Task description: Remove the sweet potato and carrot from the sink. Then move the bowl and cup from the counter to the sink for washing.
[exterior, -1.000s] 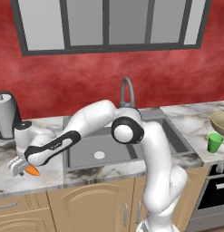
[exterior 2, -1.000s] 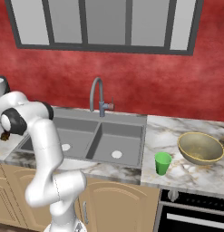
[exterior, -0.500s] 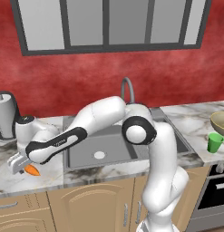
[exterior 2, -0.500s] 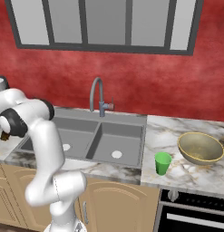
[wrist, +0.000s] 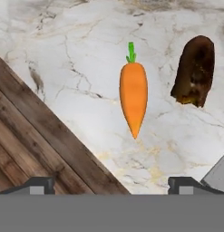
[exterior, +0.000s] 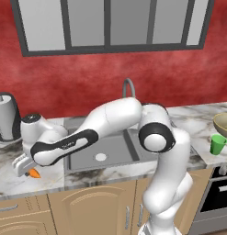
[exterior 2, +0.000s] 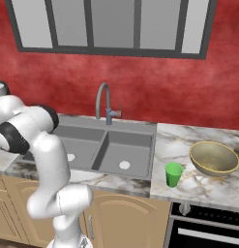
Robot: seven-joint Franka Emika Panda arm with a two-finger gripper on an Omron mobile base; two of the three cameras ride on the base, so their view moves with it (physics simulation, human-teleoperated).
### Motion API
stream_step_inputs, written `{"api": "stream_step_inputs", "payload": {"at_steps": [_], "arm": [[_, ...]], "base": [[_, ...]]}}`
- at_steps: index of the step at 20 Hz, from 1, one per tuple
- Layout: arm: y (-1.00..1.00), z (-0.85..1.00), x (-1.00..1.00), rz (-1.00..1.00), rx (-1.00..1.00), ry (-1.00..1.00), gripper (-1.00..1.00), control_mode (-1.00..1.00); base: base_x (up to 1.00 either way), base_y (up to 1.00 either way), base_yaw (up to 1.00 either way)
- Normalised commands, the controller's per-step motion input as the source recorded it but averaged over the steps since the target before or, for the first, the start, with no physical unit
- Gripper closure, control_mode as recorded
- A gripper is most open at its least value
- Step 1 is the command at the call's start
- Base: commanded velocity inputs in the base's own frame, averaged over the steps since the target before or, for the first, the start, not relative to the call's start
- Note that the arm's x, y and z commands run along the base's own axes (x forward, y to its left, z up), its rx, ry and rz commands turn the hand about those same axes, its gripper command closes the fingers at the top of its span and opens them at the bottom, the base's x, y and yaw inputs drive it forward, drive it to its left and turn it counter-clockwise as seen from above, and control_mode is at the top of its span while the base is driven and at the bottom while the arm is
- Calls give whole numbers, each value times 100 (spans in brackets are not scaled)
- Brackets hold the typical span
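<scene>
Hovering over the left end of the white-grey marble surface, gripper spread wide, holding nothing. Bright orange carrot lies flat below it, dark brown sweet potato just beside, apart. Green cup and olive-tan bowl sit right of the grey double-basin sink.

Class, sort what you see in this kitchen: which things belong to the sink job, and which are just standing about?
Job: carrot, sweet potato, sink, bowl, cup, counter.
Standing about: paper towel holder, faucet, oven, window.
</scene>
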Motion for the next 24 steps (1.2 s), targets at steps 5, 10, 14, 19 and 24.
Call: {"api": "stream_step_inputs", "payload": {"at_steps": [5, 10, 14, 19, 24], "arm": [[-33, 31, -19, -9, 0, 0, -100, -100], [-34, 29, -16, -11, 0, 0, -100, -100], [-38, 20, -18, -11, 0, 0, -100, -100], [-40, 13, -12, -12, 0, 0, -100, -100], [-42, 11, -13, -14, 0, 0, -100, -100]], "base": [[0, 0, 0], [0, 0, 0], [0, 0, 0], [0, 0, 0], [0, 0, 0]]}}
